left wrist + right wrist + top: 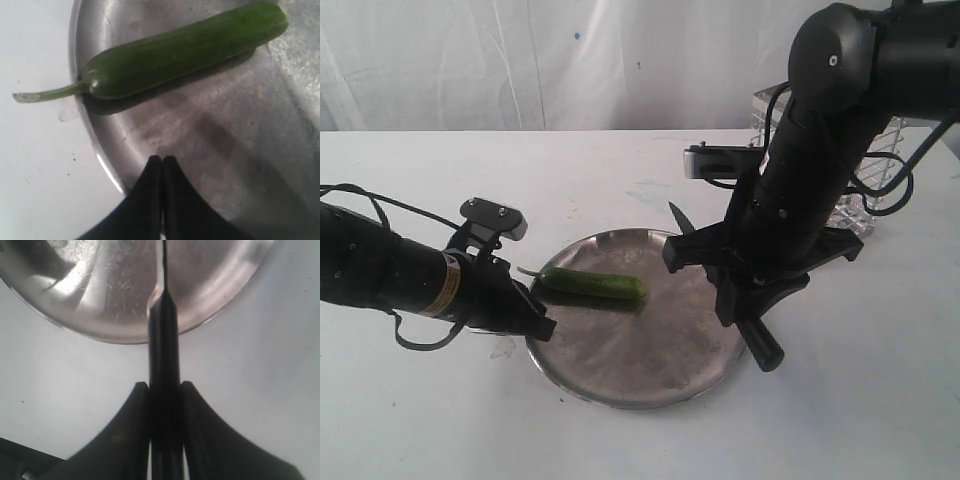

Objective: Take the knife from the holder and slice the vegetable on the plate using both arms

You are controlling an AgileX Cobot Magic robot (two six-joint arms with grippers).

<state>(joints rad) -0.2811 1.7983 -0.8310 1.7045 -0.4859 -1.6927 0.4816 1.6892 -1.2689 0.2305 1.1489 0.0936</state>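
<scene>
Tabletop [420, 420]: right arm [810, 150] screens holder [868, 212].

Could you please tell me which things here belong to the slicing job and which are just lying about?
Job: knife, gripped in the right tool; cucumber; steel plate; wire holder; left tool, shut.
Just about: white table; curtain behind.

I could read no text anywhere; the yellowish band label [448, 284] on the left arm [380, 270] was too blurred to make out.
</scene>
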